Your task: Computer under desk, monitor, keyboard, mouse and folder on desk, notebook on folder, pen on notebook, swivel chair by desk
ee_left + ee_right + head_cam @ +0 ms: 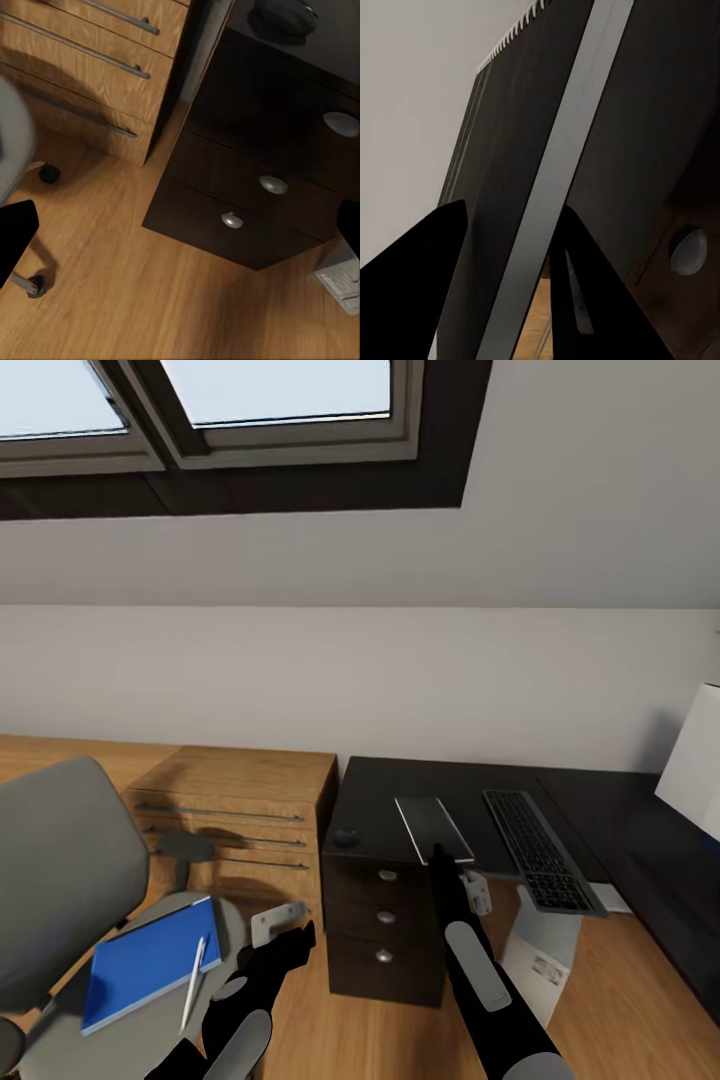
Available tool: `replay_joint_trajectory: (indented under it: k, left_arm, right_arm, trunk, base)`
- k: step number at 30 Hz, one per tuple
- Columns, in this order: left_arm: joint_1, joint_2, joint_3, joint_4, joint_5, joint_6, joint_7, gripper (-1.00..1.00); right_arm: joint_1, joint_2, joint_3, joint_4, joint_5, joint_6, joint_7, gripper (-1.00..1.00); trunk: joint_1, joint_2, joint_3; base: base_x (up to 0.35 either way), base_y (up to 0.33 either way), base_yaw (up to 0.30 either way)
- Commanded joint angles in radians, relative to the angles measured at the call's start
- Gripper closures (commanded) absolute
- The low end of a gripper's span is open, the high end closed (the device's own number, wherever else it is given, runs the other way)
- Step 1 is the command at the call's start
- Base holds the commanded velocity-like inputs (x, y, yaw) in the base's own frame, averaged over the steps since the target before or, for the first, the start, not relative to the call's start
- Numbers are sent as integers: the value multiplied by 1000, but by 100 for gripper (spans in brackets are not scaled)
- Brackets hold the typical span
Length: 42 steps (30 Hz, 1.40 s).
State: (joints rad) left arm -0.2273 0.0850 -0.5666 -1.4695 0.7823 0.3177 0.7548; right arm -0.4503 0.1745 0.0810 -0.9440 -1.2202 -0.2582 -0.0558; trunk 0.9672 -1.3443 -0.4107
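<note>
Keyboard lies on glossy black desk [610, 810], notebook held above it.

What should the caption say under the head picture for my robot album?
Right gripper holding the notebook over the desk beside the keyboard; folder and pen wait on the chair.

desk [400, 780], mouse [346, 838], notebook [433, 828], keyboard [540, 848]

Black arms, grey panels, seemingly black claws.
</note>
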Motion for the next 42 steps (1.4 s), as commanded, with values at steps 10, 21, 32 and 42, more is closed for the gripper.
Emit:
replay_joint_trajectory:
  k: [10,21,32,42]
  left_arm:
    - [-1,1,-3,-1,6,4,7,-100]
    - [-1,-2,-1,-12,8,3,8,-100]
    - [-1,-1,0,-12,8,3,8,-100]
    - [-1,-1,1,-12,8,3,8,-100]
  right_arm:
    - [-1,0,3,0,-4,-7,-4,100]
    - [-1,0,-1,1,1,-8,-4,100]
    - [-1,0,1,1,2,-9,-4,100]
    - [0,-3,-1,2,1,-9,-5,100]
  trunk:
    - [0,-1,-1]
    - [23,-43,-20]
    - [66,-120,-54]
    - [104,-190,-86]
  base:
    - [73,0,0]
    - [0,0,0]
    - [0,0,0]
    - [0,0,0]
